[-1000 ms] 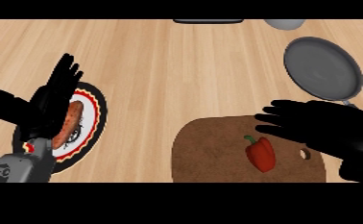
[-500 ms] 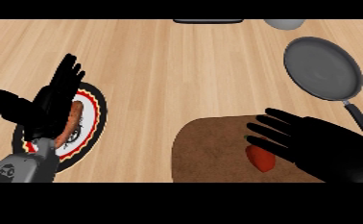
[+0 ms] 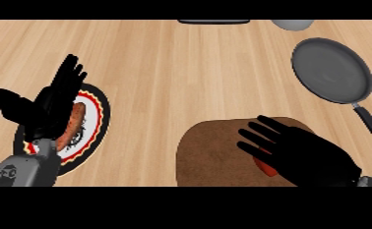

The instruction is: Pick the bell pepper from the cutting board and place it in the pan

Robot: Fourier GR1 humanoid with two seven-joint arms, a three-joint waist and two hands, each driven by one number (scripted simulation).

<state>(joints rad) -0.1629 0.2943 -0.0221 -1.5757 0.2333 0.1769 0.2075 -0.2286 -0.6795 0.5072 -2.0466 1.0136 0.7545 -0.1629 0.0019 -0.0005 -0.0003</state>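
Note:
The red bell pepper [image 3: 263, 166] lies on the brown cutting board [image 3: 210, 154] at the lower right, and only a small red sliver shows. My right hand [image 3: 301, 152] is spread flat over it with straight fingers, hiding most of it. The grey pan [image 3: 330, 70] sits at the upper right, its dark handle [image 3: 362, 115] pointing down and to the right. At the left edge my left hand [image 3: 51, 100] rests open, fingers up, above a plate.
A red-rimmed patterned plate [image 3: 98, 120] with a sausage [image 3: 71, 124] on it lies at the left, under my left hand. A grey bowl [image 3: 293, 24] and a dark flat object [image 3: 214, 21] sit along the far edge. Bare wooden counter spans the middle.
My right hand has moved down and left across the board and now covers the pepper, which showed whole a second ago. The left hand has stayed put.

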